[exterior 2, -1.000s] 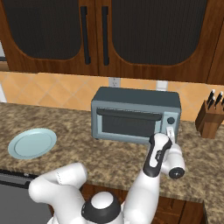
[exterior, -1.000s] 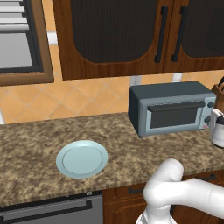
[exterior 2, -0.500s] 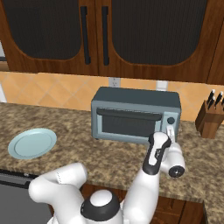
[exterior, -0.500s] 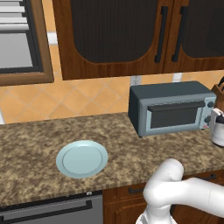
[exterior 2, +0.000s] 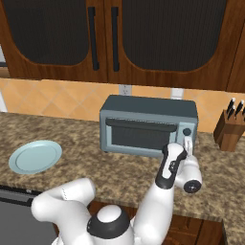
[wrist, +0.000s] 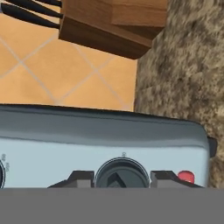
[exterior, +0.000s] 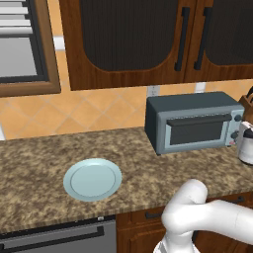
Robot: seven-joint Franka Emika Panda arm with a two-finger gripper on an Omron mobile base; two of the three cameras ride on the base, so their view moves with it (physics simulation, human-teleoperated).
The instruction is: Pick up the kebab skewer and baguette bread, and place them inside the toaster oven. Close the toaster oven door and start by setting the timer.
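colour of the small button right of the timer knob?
Red button; clearest in the hand view, beside the dark knob.

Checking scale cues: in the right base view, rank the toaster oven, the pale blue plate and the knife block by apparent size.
1. toaster oven, clearly largest.
2. plate.
3. knife block, though it is partly cut off by the frame edge.

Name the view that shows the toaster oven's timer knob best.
The hand view: the knob sits close, dead ahead between the jaws. The right base view shows the toaster oven whole, with the arm covering part of its knob column. The left base view shows its knobs as small dots.
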